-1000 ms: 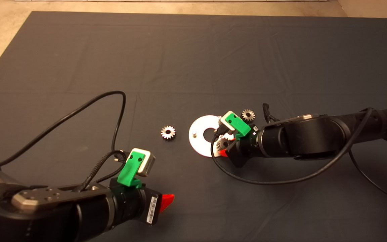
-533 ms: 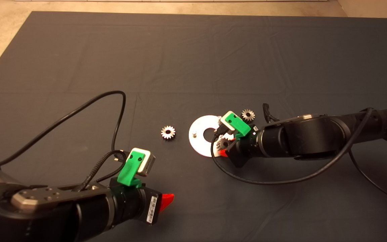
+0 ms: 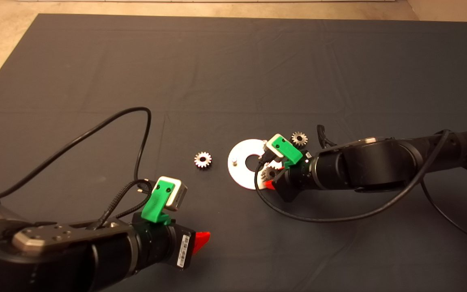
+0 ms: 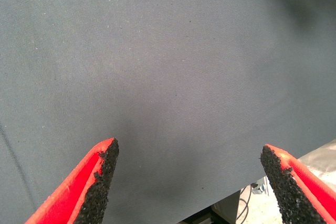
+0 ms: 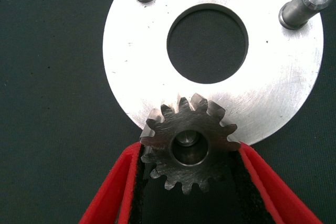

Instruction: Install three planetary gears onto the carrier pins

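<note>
Right end effector [image 5: 189, 182] clamps a small silvery toothed spur gear [image 5: 189, 142] at the flat round silver disc [image 5: 131, 66] edge, bore seemingly centred over a short upright pin [image 5: 185, 138]; left end effector [image 4: 189, 182], fingers apart, hangs farther off.

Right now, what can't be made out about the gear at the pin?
- Right wrist view: whether the gear is seated; the pin shows only through its bore.
- Head view: the right gripper and its camera mount hide that part of the disc.
- Left wrist view: the disc is cut off by the picture's edge; no gears show.
</note>
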Tool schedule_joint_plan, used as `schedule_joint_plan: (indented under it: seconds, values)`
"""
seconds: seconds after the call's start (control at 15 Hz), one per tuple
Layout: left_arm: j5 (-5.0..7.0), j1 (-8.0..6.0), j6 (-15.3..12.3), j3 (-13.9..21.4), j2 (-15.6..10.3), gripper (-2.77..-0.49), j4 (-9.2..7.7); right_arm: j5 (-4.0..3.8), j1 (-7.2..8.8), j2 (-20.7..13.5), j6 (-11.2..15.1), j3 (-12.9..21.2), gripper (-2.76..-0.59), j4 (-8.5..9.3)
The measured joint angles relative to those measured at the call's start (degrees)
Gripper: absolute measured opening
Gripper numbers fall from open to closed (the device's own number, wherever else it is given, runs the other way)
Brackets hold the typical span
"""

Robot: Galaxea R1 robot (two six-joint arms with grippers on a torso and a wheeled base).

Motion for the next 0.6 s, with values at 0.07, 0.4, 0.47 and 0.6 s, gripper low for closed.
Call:
schedule_joint_plan:
  seconds: [0.07,0.4,0.47,0.6]
  values:
    - [-0.01,-0.02,-0.01,0.0,0.01,-1.35,0.01,0.17,-0.05,0.01,0.0,-0.14,-2.23,0.19]
    - [-0.01,-0.3,-0.1,0.0,0.02,-1.35,0.0,-0.62,-0.78,0.0,0.0,-0.87,-2.09,1.39]
    - [-0.01,-0.3,-0.1,0.0,0.01,-1.35,0.0,-0.6,-0.77,0.01,-0.02,-0.87,-2.09,1.46]
    - [-0.01,-0.3,-0.1,0.0,0.01,-1.35,0.0,-0.52,-0.77,0.01,-0.02,-0.87,-2.02,1.54]
